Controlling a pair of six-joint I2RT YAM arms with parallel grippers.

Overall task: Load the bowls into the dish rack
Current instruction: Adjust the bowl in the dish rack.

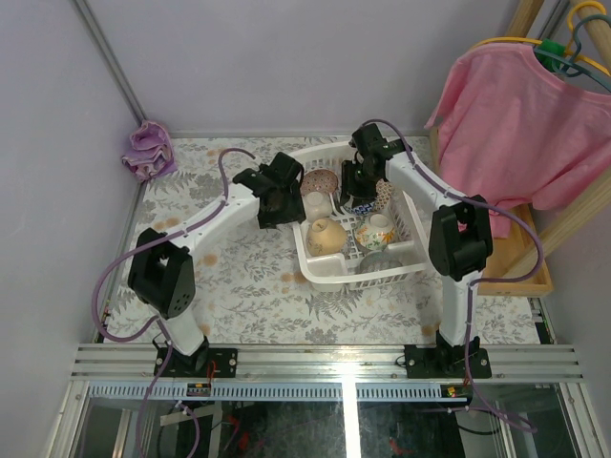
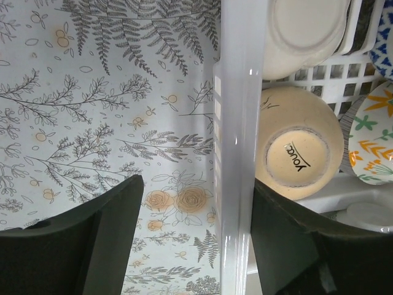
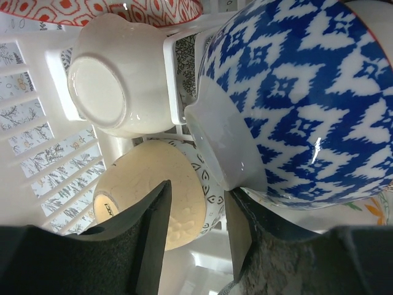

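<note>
Closest to my left wrist lens are the two dark fingers of the left gripper (image 2: 196,196). They stand wide, and the white rim of the dish rack (image 2: 236,123) runs up between them, nearer the finger on the rack side; I can't tell whether it touches. Just inside that rim a tan bowl (image 2: 298,144) lies with its foot towards me. A white bowl (image 2: 307,31) is beyond it and a flower-painted bowl (image 2: 374,141) beside it. The right gripper (image 3: 196,200) hangs inside the rack, jaws part-way apart with nothing clamped between them. The blue-white bowl (image 3: 307,104) lies on its side just above one finger, its foot turned towards the white bowl. A red-patterned bowl (image 3: 104,9) sits at the rack's far end. From overhead, the rack rests on the fern-print table (image 1: 248,286), with the left gripper at its left wall.
</note>
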